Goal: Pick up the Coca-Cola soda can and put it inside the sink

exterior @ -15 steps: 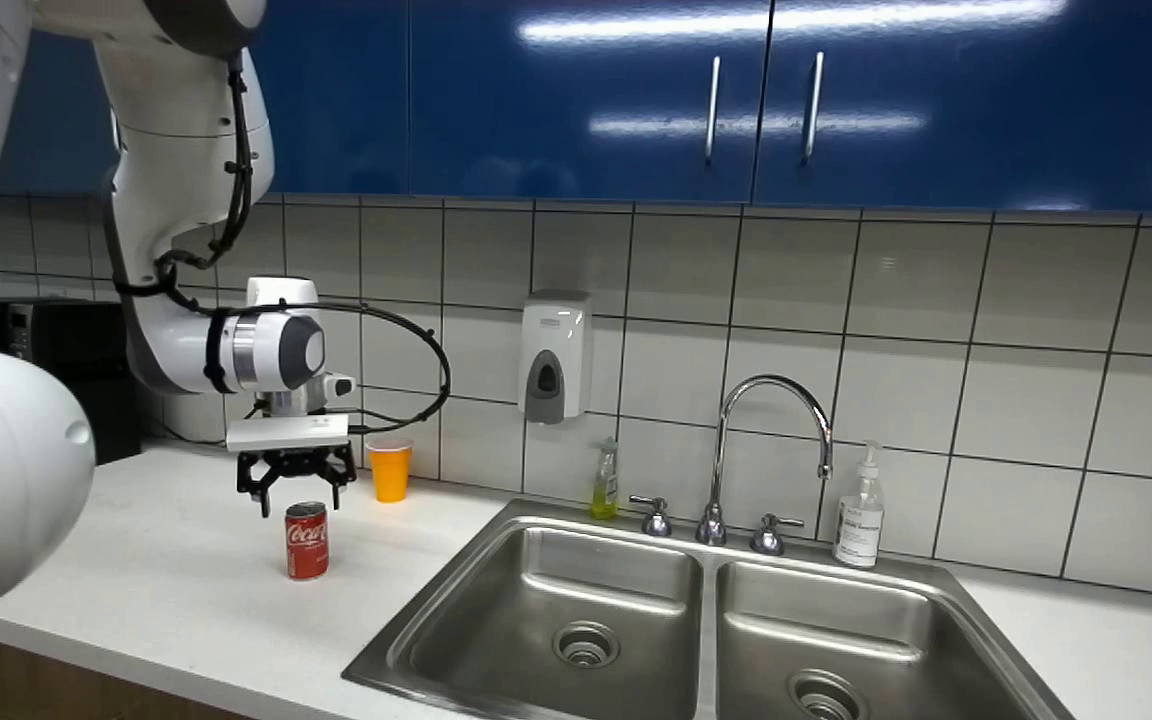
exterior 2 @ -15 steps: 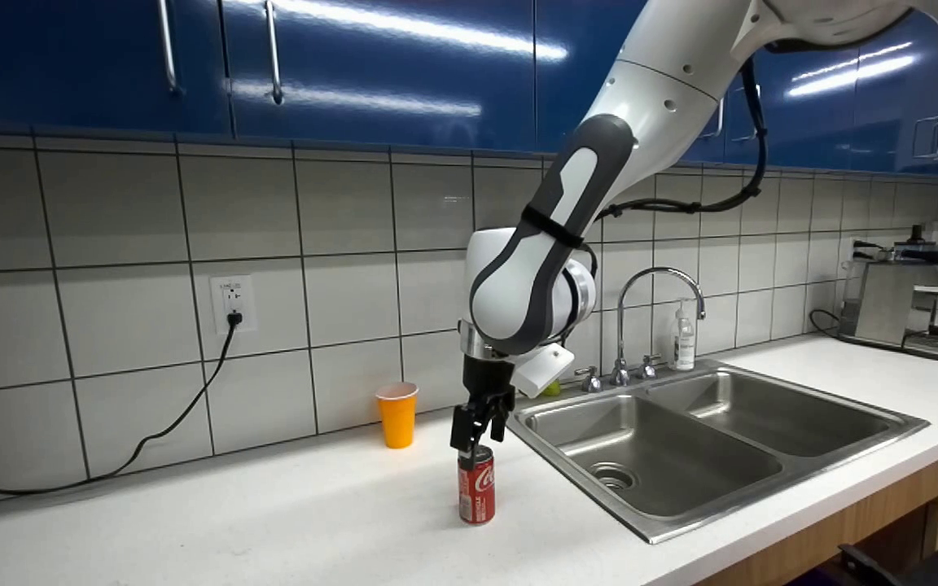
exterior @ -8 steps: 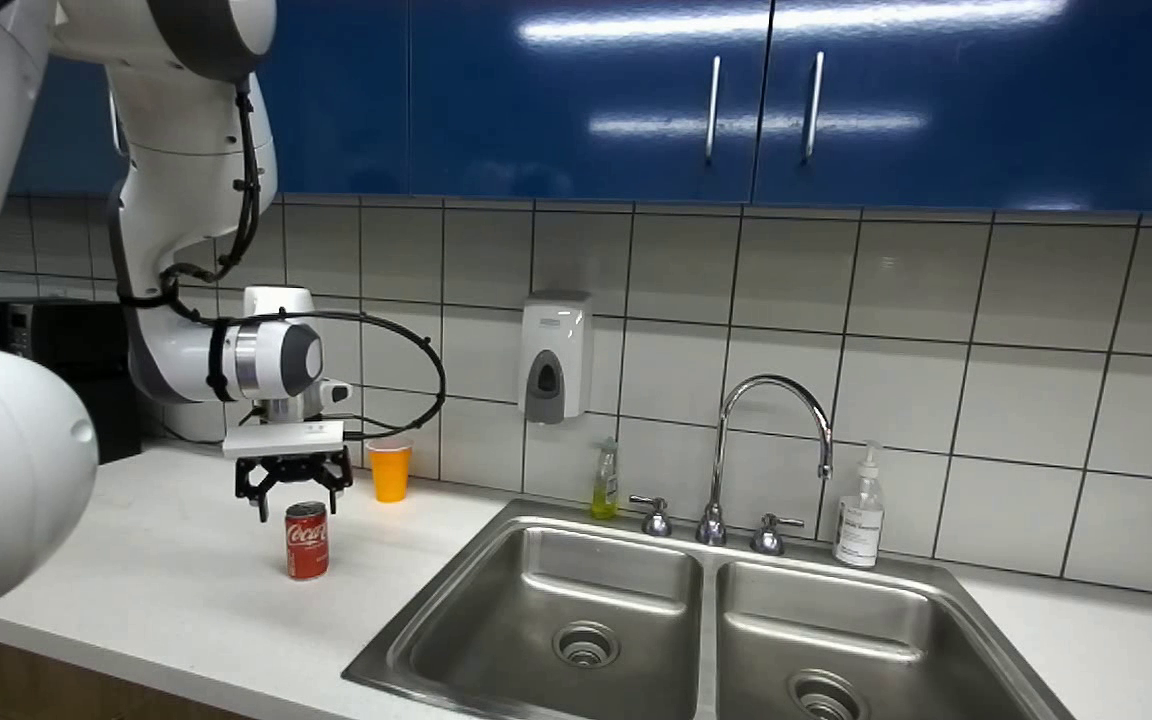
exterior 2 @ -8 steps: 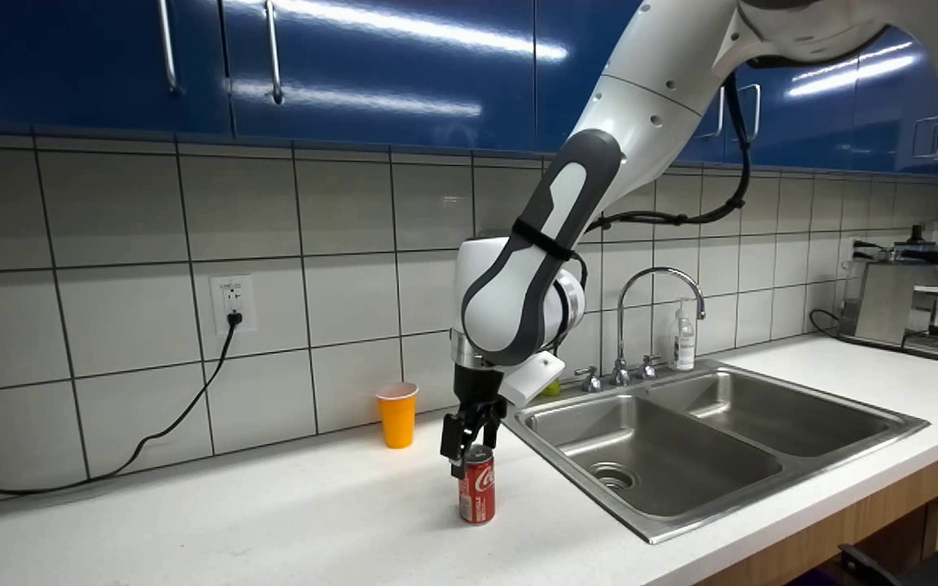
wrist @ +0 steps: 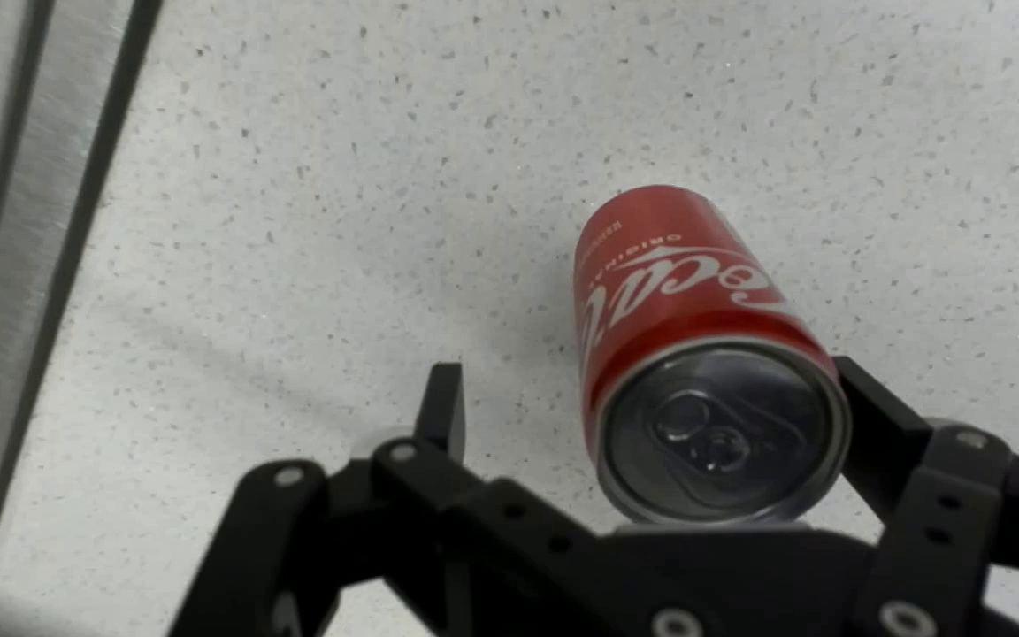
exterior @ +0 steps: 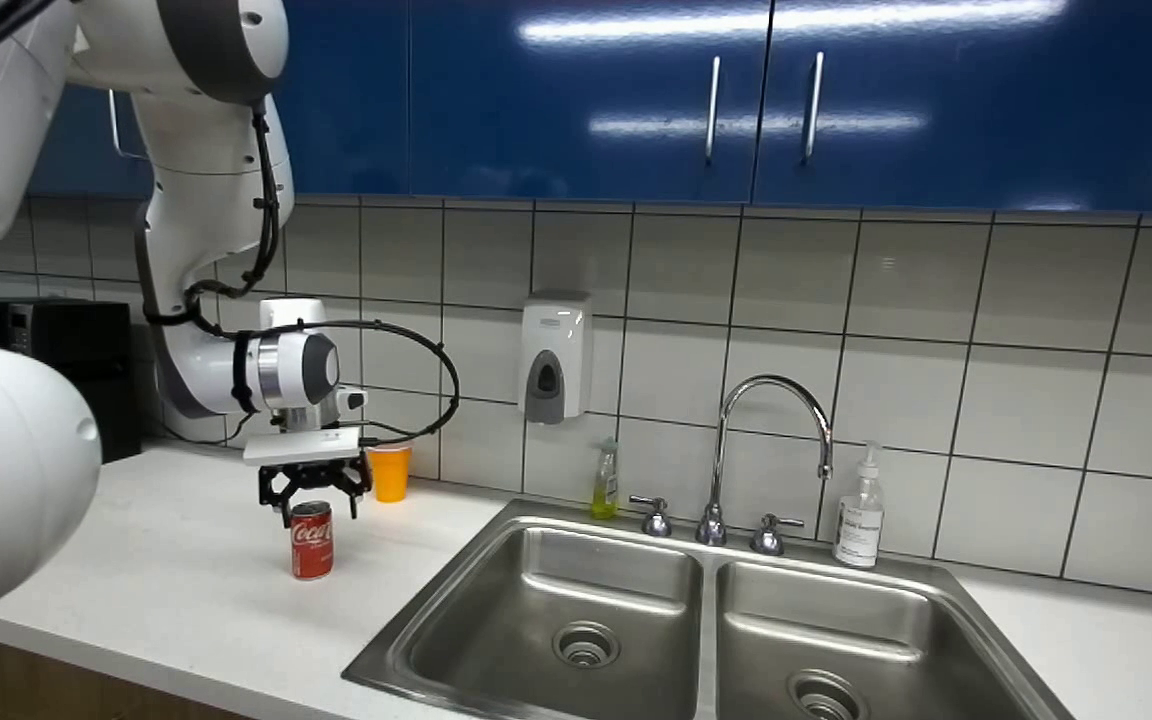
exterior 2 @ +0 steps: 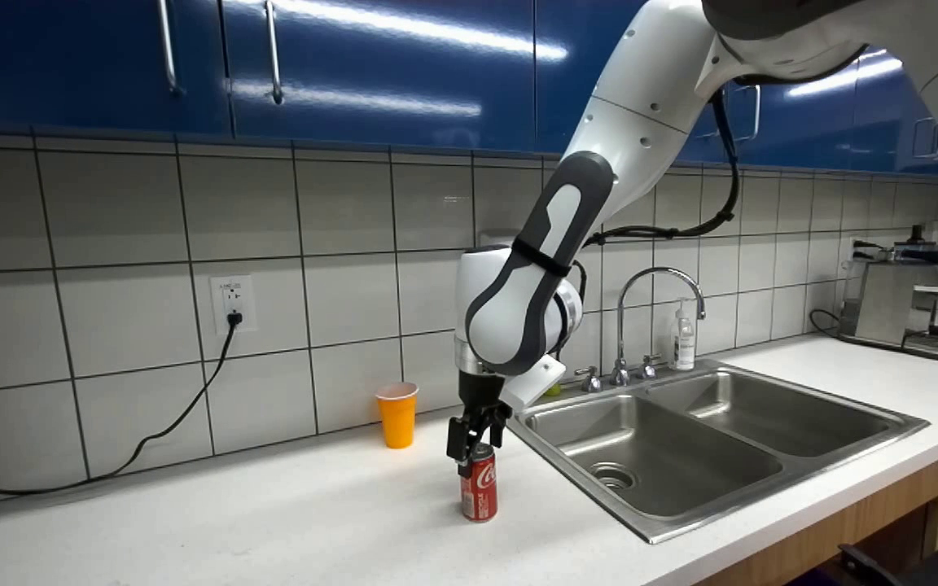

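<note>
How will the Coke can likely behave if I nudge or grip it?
The Coke can stands upright, taller than wide, so a high nudge could tip it and set it rolling. Its smooth, glossy wall may slip in a loose grip. In the wrist view it sits nearer one finger than the other, so closing would probably shift it first.

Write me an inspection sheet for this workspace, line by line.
Surface: pale speckled counter.
Can: upright on the counter, beside the sink.
Sink: two basins; the can is not yet in it.
Clutter: cup; yellow bottle and pump bottle behind the basins.
End effector: open, can's top between its fingers; one very close, contact unclear, the other apart.
Cables: black cable on the arm; cord plugged into outlet.
Surroundings: tiled wall, dispenser, blue cabinets, coffee machine.
</note>
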